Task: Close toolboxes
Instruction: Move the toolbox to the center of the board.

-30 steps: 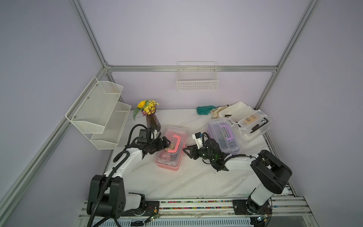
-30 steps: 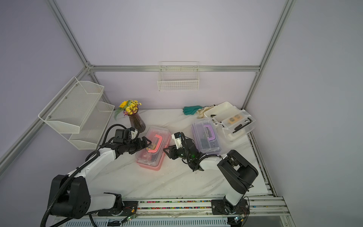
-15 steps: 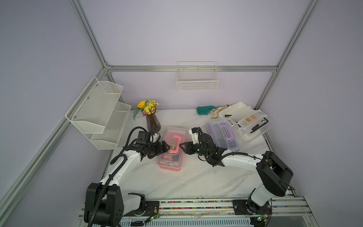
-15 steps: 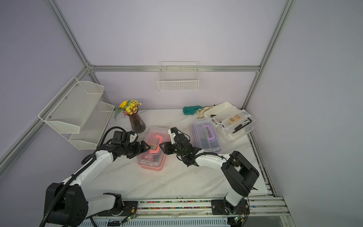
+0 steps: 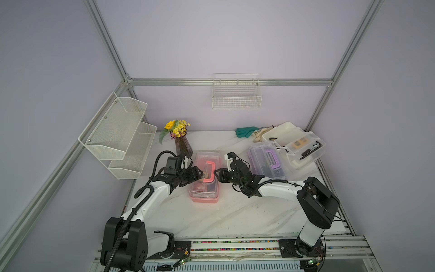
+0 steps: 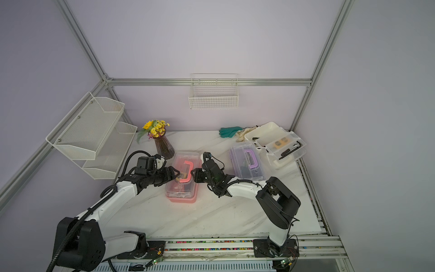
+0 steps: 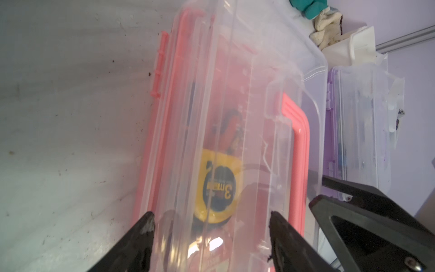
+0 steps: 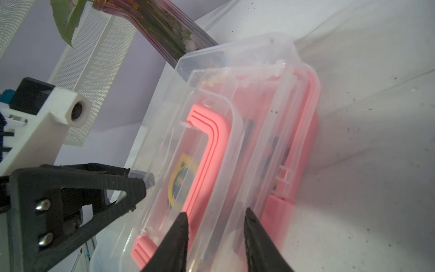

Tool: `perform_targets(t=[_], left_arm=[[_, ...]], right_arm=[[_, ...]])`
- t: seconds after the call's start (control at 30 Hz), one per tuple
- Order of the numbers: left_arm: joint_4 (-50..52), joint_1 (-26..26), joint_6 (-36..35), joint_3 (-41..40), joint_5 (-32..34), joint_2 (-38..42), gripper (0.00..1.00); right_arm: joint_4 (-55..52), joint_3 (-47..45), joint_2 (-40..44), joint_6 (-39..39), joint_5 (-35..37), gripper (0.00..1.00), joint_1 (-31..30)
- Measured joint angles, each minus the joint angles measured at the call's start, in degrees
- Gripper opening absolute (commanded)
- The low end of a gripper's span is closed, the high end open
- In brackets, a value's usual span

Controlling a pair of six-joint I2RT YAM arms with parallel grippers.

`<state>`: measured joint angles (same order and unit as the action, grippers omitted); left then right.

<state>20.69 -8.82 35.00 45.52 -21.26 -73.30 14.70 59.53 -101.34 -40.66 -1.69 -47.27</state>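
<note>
Both top views: pink-based plastic toolbox with clear hinged lid (image 5: 204, 192), middle of the white marbled table (image 5: 235, 212), lid lying down on its base. Left gripper (image 5: 200, 175) at its left edge, right gripper (image 6: 193, 173) at its right edge, tips facing across the lid. Purple-based toolbox (image 5: 268, 164), lid down, just right; white-based toolbox (image 5: 282, 128), open, far right corner.

Left wrist view: left gripper (image 7: 210, 219) jaws wide, straddling the clear lid; yellow tape measure (image 7: 219, 188) inside.

Right wrist view: right gripper (image 8: 216, 217) jaws narrower yet parted, at the lid beside the pink handle (image 8: 211, 150); touch cannot be told.
</note>
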Motion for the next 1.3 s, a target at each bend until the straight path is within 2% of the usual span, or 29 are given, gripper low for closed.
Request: perform_targets(t=[0.3, 0.57, 0.77, 0.87, 0.93, 1.13, 1.3], left_arm=[[-15.76, -1.92, 3.8, 2.64, 0.87, -10.47, 0.73], [-20.33, -2.84, 5.09, 9.7, 0.42, -19.34, 0.74], [-21.57, -4.11, 6.16, 13.35, -1.14, -22.77, 0.86], [-21.42, -4.7, 6.4, 14.05, -2.45, -23.02, 0.92], [-20.72, -5.14, 6.19, 14.43, -3.23, -23.02, 1.0], [-14.78, -5.86, 4.83, 15.02, -4.07, -19.93, 1.0], [-10.14, -6.58, 4.15, 14.34, -3.13, -11.13, 1.0]], right_arm=[[2.51, 6.99, -7.19, 1.62, -0.2, 0.35, 6.56], [5.42, 16.28, -15.76, 4.39, -2.03, 0.33, 12.2], [4.98, 16.96, -16.06, 8.28, -2.45, 0.37, 14.88], [3.19, 16.22, -14.45, 10.54, -2.73, 0.42, 16.37], [1.07, 14.73, -11.85, 12.63, -2.29, 0.45, 17.22], [-6.23, 10.91, 0.66, 18.21, 1.53, 0.54, 21.31], [-11.41, 6.71, 9.94, 20.41, 5.68, 0.6, 26.05]])
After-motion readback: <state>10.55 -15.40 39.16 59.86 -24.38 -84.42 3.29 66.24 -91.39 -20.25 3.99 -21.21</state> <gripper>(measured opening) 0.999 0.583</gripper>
